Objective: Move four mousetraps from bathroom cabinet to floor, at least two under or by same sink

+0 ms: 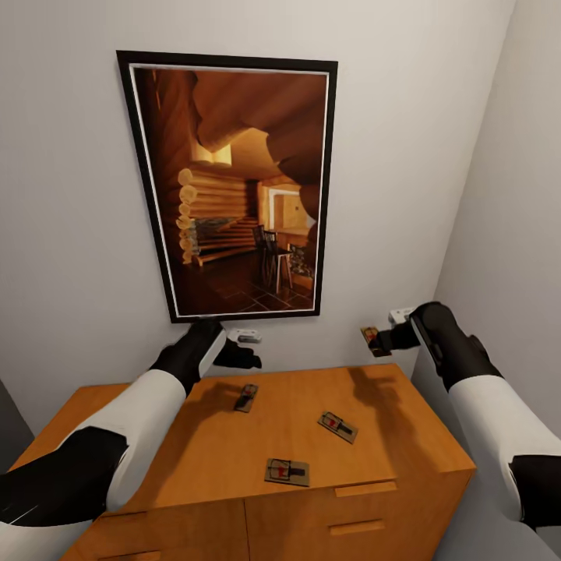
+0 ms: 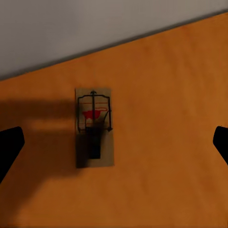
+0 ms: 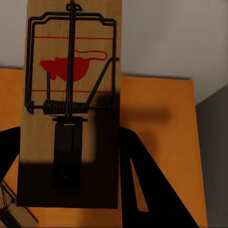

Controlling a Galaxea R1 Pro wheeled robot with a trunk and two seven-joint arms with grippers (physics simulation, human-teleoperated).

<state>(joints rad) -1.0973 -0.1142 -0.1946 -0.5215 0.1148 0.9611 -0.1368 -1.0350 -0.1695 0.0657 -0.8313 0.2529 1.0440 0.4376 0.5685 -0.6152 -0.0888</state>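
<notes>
Three mousetraps lie flat on the orange-brown cabinet's top (image 1: 195, 444): one at the back (image 1: 246, 397), one to the right (image 1: 337, 426), one near the front edge (image 1: 287, 471). My left gripper (image 1: 240, 357) hovers open above the back trap (image 2: 95, 127); its dark fingertips (image 2: 10, 147) sit wide apart on either side, clear of it. My right gripper (image 1: 383, 339) is raised over the cabinet's back right corner, shut on the fourth mousetrap (image 1: 375, 340). That trap (image 3: 71, 104) shows its wire spring and red mouse mark, gripped at its lower end.
A large black-framed picture (image 1: 234, 187) hangs on the white wall behind the cabinet. A second wall (image 1: 506, 195) closes in on the right, close to my right arm. Drawer fronts with slim handles (image 1: 365, 488) face me below the top.
</notes>
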